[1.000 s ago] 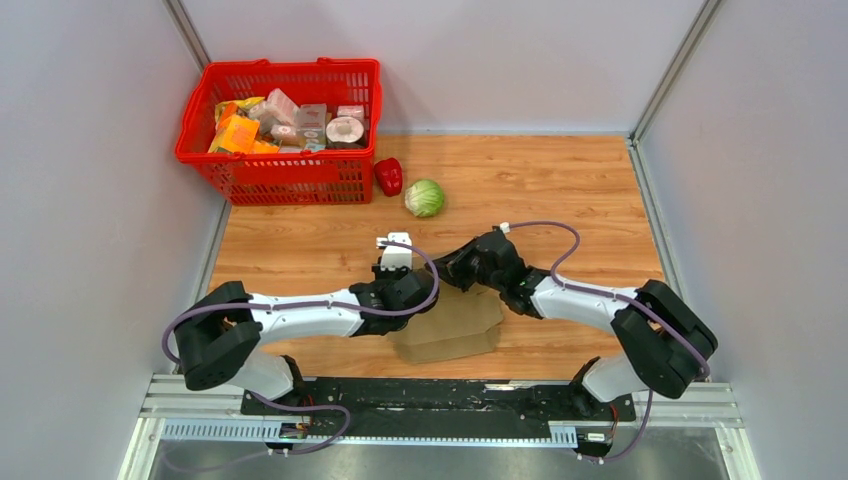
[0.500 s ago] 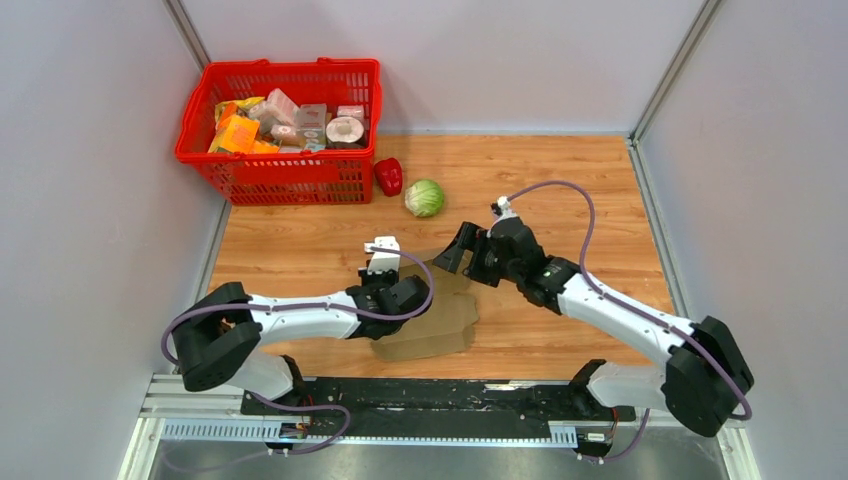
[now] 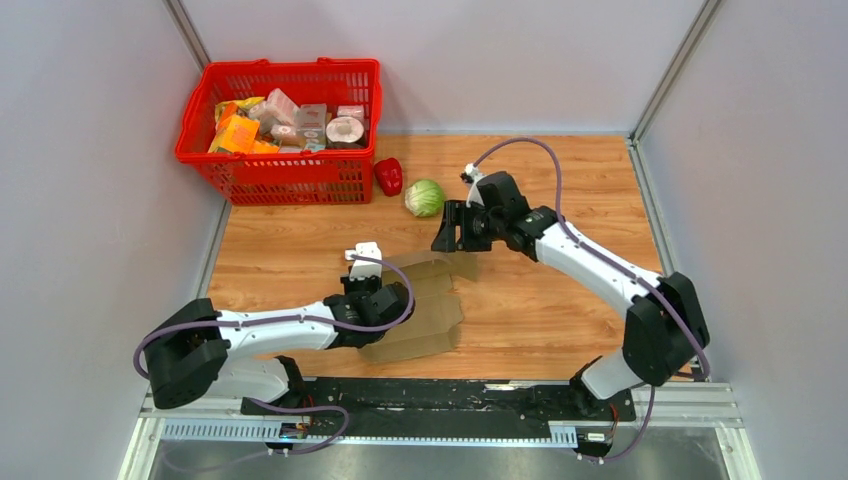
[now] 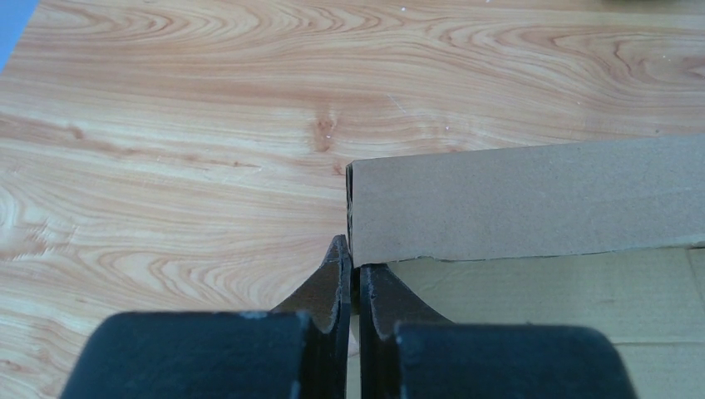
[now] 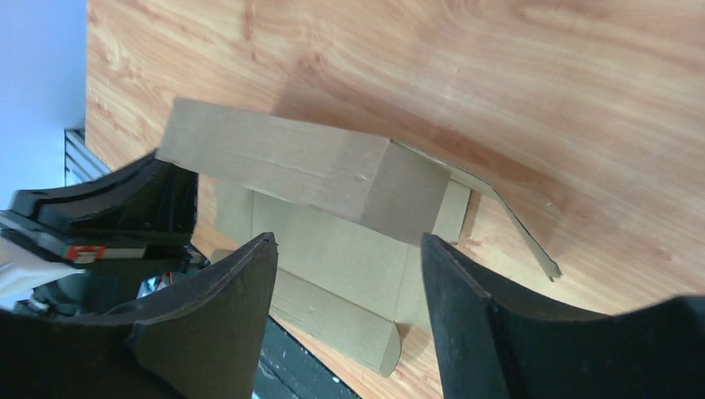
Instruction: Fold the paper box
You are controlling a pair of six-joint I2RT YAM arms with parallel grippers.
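Observation:
The paper box (image 3: 428, 318) is a plain brown cardboard blank lying partly folded on the wooden table, one long wall (image 4: 532, 199) standing upright. My left gripper (image 3: 386, 293) sits at its left end, shut on the thin cardboard edge (image 4: 352, 268). My right gripper (image 3: 446, 238) hovers above the box's far side, open, nothing between its fingers (image 5: 249, 274). In the right wrist view the box (image 5: 332, 179) lies below the open gripper (image 5: 347, 243), with a loose flap (image 5: 515, 224) sticking out to the right.
A red mesh basket (image 3: 290, 65) full of small packages stands at the back left. A red pepper (image 3: 388, 176) and a green cabbage (image 3: 425, 197) lie beside it, just beyond the right gripper. Grey walls close in both sides; a black rail (image 3: 440, 400) runs along the front.
The right gripper opened, let go of the box and rose back toward the cabbage. The left gripper closed on the box edge and drew the box leftward.

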